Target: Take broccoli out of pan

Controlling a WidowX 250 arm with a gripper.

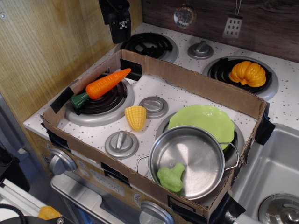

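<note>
The light-green broccoli (171, 177) lies on its side inside the shiny steel pan (196, 144), against the pan's near-left wall. The pan stands at the front right of the cardboard-walled stove top, partly over the lime-green plate (203, 119). My gripper (117, 21) hangs at the top of the view, high above the back left burner and far from the pan. Its top is cut off by the frame edge, but its fingers are in view; it is empty, though I cannot tell if it is open or shut.
A carrot (103, 85) lies on the left burner. A yellow corn cob (136, 117) stands mid-stove. An orange pumpkin (247, 73) sits on the back right burner outside the cardboard wall (196, 81). A sink (273, 172) is at right.
</note>
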